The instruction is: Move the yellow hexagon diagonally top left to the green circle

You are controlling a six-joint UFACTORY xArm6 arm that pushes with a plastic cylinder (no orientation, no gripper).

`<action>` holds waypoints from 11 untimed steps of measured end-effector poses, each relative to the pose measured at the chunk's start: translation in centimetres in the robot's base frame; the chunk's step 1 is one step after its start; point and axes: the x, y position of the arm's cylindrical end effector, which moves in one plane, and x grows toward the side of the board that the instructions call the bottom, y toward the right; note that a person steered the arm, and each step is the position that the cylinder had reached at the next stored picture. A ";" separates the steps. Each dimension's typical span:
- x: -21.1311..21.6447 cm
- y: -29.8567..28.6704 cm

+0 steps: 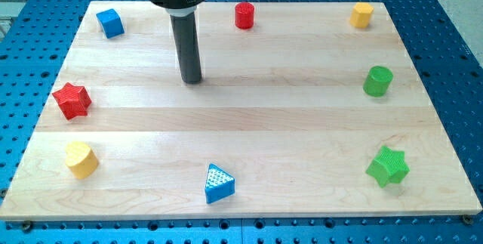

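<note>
The yellow hexagon [362, 14] sits near the board's top right corner. The green circle [378, 81] stands below it at the right edge, a little further right. My tip [192, 80] rests on the board left of centre in the upper half, far to the left of both blocks and touching no block.
A red cylinder [244, 15] is at the top middle, a blue cube [110, 23] at the top left, a red star [72, 100] at the left edge, a yellow block [81, 159] at the lower left, a blue triangle [219, 183] at the bottom middle, a green star [388, 166] at the lower right.
</note>
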 end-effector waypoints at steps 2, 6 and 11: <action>-2.8 15.6; -15.0 36.3; -8.0 28.2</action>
